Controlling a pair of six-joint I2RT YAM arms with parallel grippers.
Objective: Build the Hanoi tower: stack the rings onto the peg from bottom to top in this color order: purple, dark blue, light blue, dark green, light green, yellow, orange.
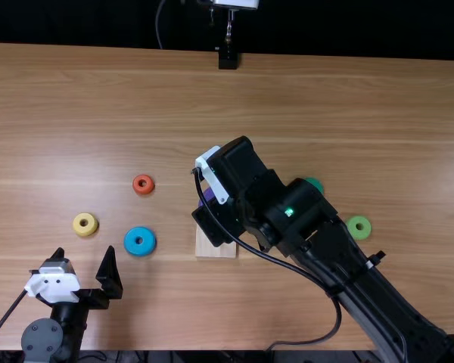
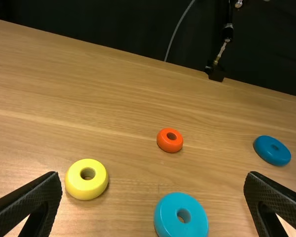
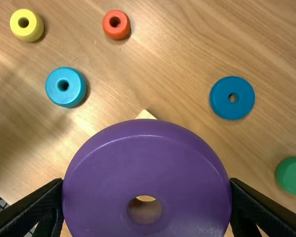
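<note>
- Top view: My right arm (image 1: 287,215) reaches over the counter (image 1: 287,98), the purple ring (image 1: 206,195) at its end, above the wooden base (image 1: 216,248) and toward its far side as seen here. My left gripper (image 1: 84,261), empty and spread wide, is well apart from the base.
- Left wrist view: My left gripper's fingers stand far apart with nothing between them, the light blue ring (image 2: 181,215) ahead; the right is clearly the nearer arm for this placement.
- Right wrist view: My right gripper (image 3: 147,190) clasps the purple ring by opposite sides, opened about to its width. A corner of the base juts past the rim; pale wood shows through the hole. I cannot tell whether hole and peg line up, the relation on which lowering turns.
</note>
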